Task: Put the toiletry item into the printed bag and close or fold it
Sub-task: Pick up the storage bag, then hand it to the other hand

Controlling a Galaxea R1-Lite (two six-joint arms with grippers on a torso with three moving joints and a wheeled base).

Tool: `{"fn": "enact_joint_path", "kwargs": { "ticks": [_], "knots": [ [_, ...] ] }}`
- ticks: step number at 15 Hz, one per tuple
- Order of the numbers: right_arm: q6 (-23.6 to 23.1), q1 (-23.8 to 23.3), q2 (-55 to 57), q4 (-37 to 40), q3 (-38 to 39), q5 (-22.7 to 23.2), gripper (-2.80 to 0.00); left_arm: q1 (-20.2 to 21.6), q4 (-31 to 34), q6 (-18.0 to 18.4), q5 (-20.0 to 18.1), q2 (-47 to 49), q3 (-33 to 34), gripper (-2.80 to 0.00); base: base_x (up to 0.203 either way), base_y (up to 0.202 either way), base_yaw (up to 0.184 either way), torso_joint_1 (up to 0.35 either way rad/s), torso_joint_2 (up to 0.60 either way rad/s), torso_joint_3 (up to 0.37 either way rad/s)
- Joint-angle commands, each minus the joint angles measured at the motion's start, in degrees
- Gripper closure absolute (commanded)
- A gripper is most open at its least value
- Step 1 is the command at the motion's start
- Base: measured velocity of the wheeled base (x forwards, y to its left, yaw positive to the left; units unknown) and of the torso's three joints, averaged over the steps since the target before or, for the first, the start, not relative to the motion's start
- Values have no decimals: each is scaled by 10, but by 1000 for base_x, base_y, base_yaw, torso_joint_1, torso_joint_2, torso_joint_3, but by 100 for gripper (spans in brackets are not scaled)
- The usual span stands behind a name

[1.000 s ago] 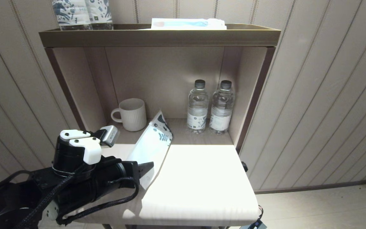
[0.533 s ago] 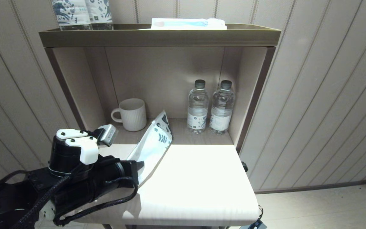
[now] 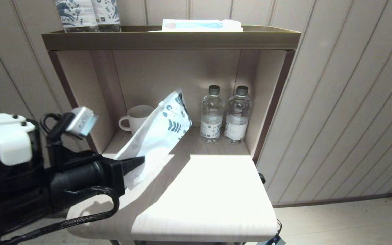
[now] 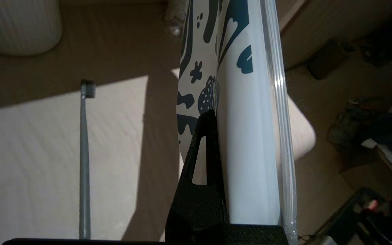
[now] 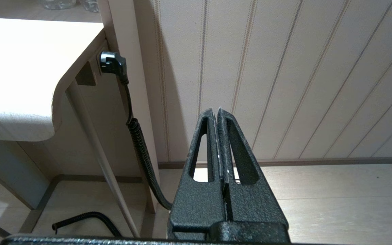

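Observation:
My left gripper is shut on the plain end of the printed bag and holds it off the table, slanting up toward the shelf niche with its leaf-printed end highest. In the left wrist view one black finger presses the bag; the other finger is hidden behind it. The grey toothbrush lies flat on the table beside the bag, bristle head toward the mug; in the head view it is hidden. My right gripper is shut and empty beside the table, higher than its top.
A white ribbed mug and two water bottles stand in the niche behind the table. Navy-printed packs and a flat pale pack sit on the top shelf. A plug and cable hang off the table's right side.
My left gripper has risen and drawn back to the left with the bag. The bag has come off the table and now slants higher, in front of the mug.

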Motion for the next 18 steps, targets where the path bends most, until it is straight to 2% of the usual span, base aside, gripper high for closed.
{"fn": "enact_joint_path", "kwargs": {
  "ticks": [1, 2, 3, 4, 5, 8, 9, 11, 15, 16, 18],
  "knots": [
    [0, 0, 0, -1, 0, 0, 0, 0, 106, 11, -30, -89, -61, 0, 0, 0, 0, 0, 0, 0],
    [0, 0, 0, -1, 0, 0, 0, -1, 197, 18, -78, -118, -112, 0, 0, 0, 0, 0, 0, 0],
    [0, 0, 0, -1, 0, 0, 0, -1, 261, 27, -149, -140, -149, 0, 0, 0, 0, 0, 0, 0],
    [0, 0, 0, -1, 0, 0, 0, -1, 301, 49, -202, -155, -169, 0, 0, 0, 0, 0, 0, 0],
    [0, 0, 0, -1, 0, 0, 0, -1, 319, 94, -221, -156, -171, 0, 0, 0, 0, 0, 0, 0],
    [0, 0, 0, -1, 0, 0, 0, -11, 415, 188, -303, -125, -167, 0, 0, 0, 0, 0, 0, 0],
    [0, 0, 0, -1, 0, 0, 0, -12, 431, 228, -317, -111, -162, 0, 0, 0, 0, 0, 0, 0],
    [-4, 0, 1, -1, 0, 3, 0, -12, 438, 283, -322, -89, -143, 0, 0, 0, 0, 0, 0, 0],
    [1, -1, 0, -1, 0, 3, 0, -13, 439, 353, -321, -41, -128, 0, 0, 0, 0, 0, 0, 0],
    [1, -1, 0, -1, 0, 3, 0, -12, 436, 380, -311, -27, -128, 0, 0, 0, 0, 0, 0, 0],
    [-3, -1, 0, -1, 0, 3, 0, -14, 402, 395, -258, -16, -133, 0, 0, 0, 0, 0, 0, 0]
  ]
}}
